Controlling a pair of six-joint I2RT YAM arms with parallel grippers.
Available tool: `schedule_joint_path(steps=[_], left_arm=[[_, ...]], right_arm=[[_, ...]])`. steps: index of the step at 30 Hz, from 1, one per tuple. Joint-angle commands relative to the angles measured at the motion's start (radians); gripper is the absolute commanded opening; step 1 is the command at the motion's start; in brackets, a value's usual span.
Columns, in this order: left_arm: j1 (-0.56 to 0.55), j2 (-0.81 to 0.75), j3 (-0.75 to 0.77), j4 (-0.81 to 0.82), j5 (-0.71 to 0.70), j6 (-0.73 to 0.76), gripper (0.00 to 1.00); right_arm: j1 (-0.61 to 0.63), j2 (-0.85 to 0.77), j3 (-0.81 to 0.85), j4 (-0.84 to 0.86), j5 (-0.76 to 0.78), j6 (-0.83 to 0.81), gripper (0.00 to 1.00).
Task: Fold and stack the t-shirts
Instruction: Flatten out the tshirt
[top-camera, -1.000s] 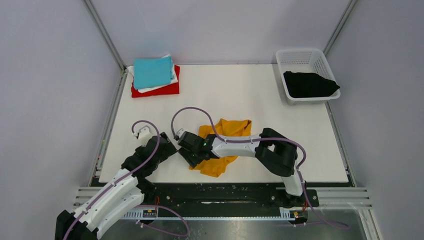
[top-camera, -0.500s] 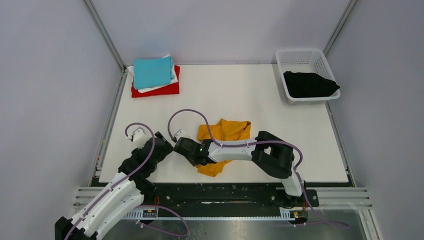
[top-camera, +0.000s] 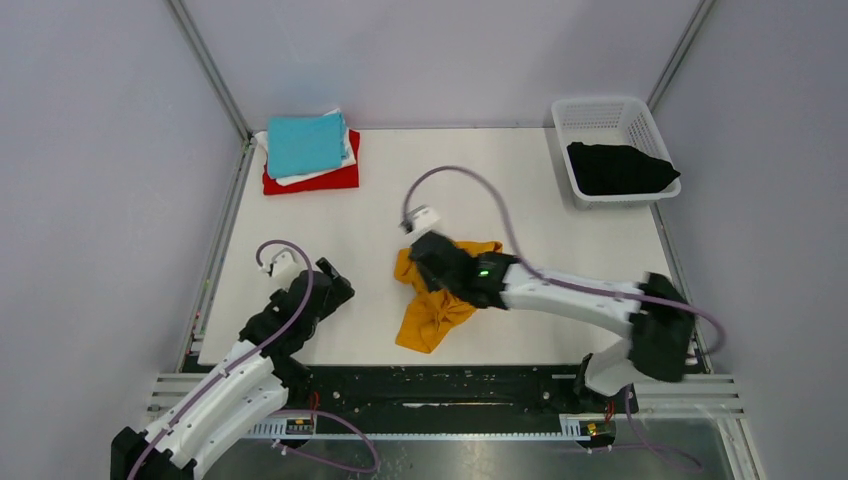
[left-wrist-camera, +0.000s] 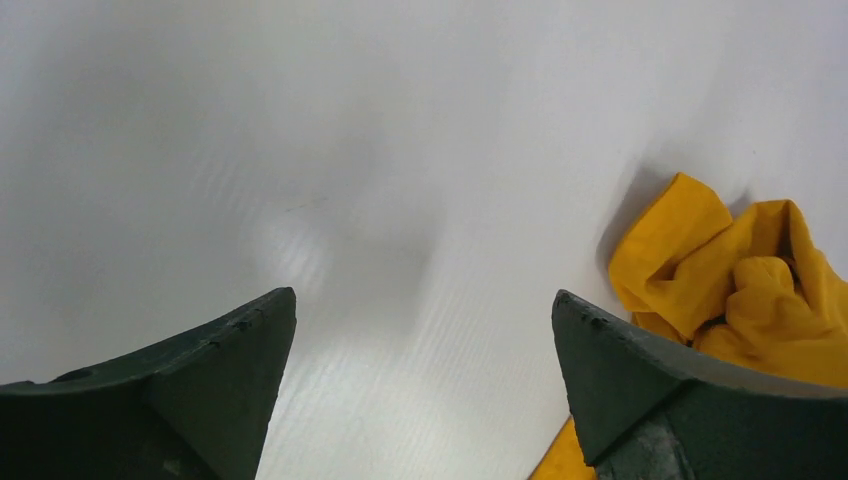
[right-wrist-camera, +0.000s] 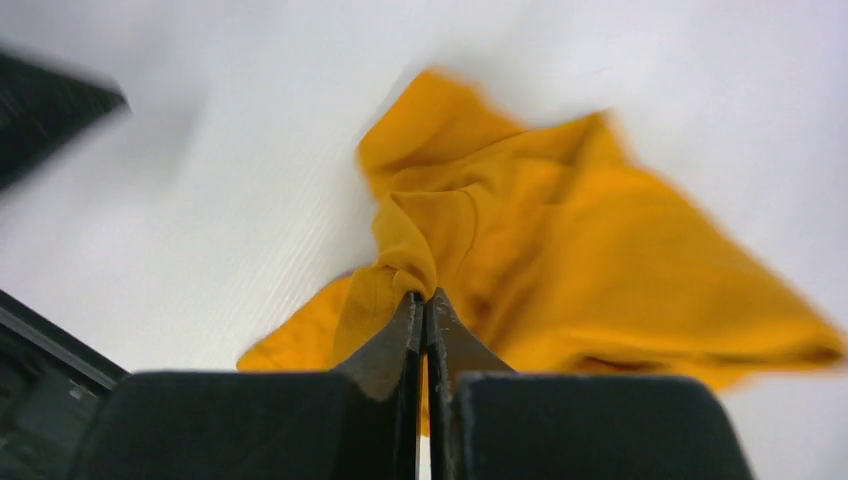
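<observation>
The right tool (right-wrist-camera: 422, 298) is pinched tight on the yellow shirt (right-wrist-camera: 600, 270) on the worktop (top-camera: 560, 220), and the left tool (left-wrist-camera: 422, 310) stands wide apart.

Robotics lab test cell is being shown: a white table (top-camera: 560, 200) is being enclosed by plain grey walls (top-camera: 100, 150) and aluminium posts (top-camera: 208, 68) beyond the right gripper (right-wrist-camera: 424, 300); two robot arms (top-camera: 570, 295) are being carried on a black rail (top-camera: 440, 385) in front of the table, purple cable (top-camera: 470, 175) being looped above it.
</observation>
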Motion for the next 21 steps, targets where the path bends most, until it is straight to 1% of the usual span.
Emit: schedule_joint_path(steps=[1, 5, 9, 10, 13, 15, 17, 19, 20, 21], left_arm=[[-0.001, 0.092, 0.06, 0.186, 0.099, 0.066, 0.99], [-0.002, 0.272, 0.102, 0.347, 0.214, 0.109, 0.99], [-0.002, 0.505, 0.197, 0.461, 0.354, 0.166, 0.99], [-0.003, 0.59, 0.237, 0.483, 0.396, 0.185, 0.99], [-0.003, 0.777, 0.323, 0.532, 0.481, 0.206, 0.99], [-0.003, 0.89, 0.374, 0.566, 0.557, 0.216, 0.99], [-0.006, 0.99, 0.424, 0.581, 0.596, 0.221, 0.99], [-0.006, 1.074, 0.468, 0.582, 0.614, 0.233, 0.94], [-0.008, 1.11, 0.492, 0.601, 0.621, 0.244, 0.89], [-0.008, 1.146, 0.516, 0.594, 0.626, 0.25, 0.8]], right_arm=[[-0.145, -0.352, -0.175, 0.062, 0.04, 0.063, 0.0], [-0.312, -0.623, -0.368, 0.033, 0.105, 0.112, 0.0], [-0.5, -0.806, -0.492, -0.03, 0.135, 0.132, 0.0], [-0.556, -0.841, -0.51, -0.047, 0.142, 0.139, 0.0], [-0.673, -0.871, -0.547, -0.067, 0.132, 0.145, 0.0], [-0.742, -0.86, -0.559, -0.066, 0.093, 0.149, 0.0], [-0.794, -0.83, -0.561, -0.062, 0.05, 0.156, 0.0], [-0.823, -0.802, -0.556, -0.046, 0.018, 0.152, 0.0], [-0.831, -0.789, -0.55, -0.039, 0.01, 0.148, 0.0], [-0.841, -0.78, -0.544, -0.032, 0.001, 0.146, 0.0]])
